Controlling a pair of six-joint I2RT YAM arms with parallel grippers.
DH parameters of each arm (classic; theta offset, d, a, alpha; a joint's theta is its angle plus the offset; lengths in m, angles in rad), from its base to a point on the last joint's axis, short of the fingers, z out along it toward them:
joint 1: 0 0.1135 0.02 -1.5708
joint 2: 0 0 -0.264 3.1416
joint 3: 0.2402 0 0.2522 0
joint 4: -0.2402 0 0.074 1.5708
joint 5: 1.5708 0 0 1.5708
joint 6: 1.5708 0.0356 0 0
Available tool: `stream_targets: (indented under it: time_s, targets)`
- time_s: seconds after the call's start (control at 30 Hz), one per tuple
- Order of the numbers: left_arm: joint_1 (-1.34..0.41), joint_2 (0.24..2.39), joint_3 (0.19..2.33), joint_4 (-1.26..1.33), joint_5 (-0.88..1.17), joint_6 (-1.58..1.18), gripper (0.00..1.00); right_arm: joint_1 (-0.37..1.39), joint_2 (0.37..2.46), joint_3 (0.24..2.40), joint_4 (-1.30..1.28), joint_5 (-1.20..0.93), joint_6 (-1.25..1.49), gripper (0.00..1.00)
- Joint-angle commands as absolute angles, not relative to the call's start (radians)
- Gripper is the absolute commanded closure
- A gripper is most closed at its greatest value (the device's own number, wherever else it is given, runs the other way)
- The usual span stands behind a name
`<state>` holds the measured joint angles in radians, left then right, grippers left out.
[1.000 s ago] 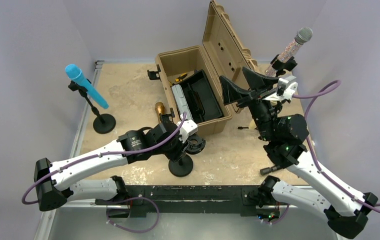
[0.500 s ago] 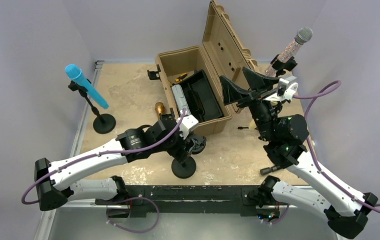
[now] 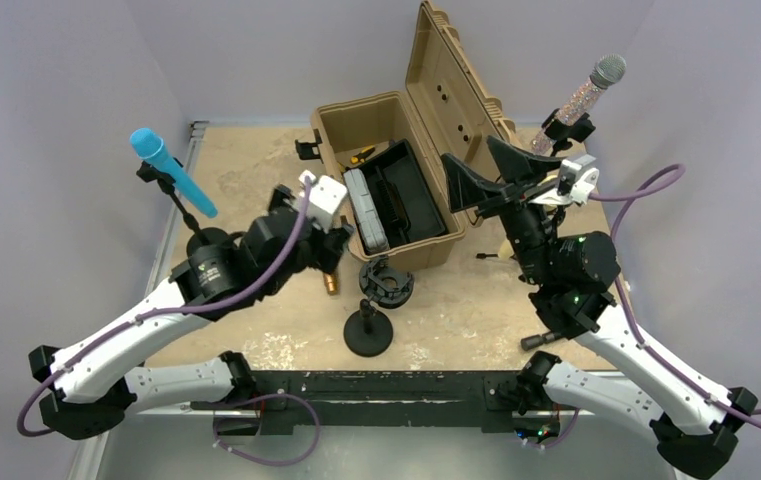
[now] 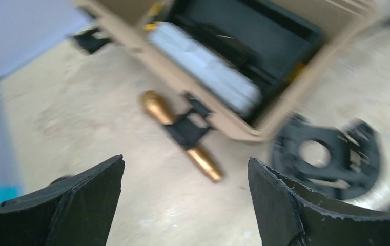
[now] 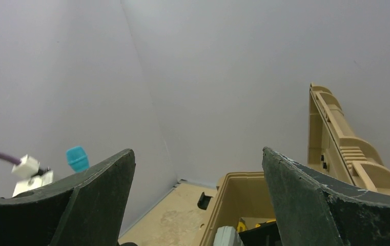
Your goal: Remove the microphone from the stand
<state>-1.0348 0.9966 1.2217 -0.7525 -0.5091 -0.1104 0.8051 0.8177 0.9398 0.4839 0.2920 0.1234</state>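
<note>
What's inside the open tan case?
The tan case holds a grey block, a black tray and a yellow item. The right pincer covers only a bit of its rim and lid; under the tray is hidden.

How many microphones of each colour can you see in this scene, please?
Blue microphone, on the left stand: 1
Silver glitter microphone, on the right rear stand: 1
Gold microphone, lying on the table beside the case: 1
Total: 3
</note>
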Motion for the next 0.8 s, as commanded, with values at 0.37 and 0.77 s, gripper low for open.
stream_targets:
  time_s: [0.37, 0.77]
  targets:
    - [-0.572, 1.075, 1.548, -0.926, -1.043, -0.333, 0.00, 0.807, 0.820, 0.955, 0.517, 0.278, 0.101, 0.07]
    - [-0.248, 1.071, 1.529, -0.679, -1.023, -0.295, 0.03, 0.807, 0.860, 0.977, 0.534, 0.239, 0.081, 0.07]
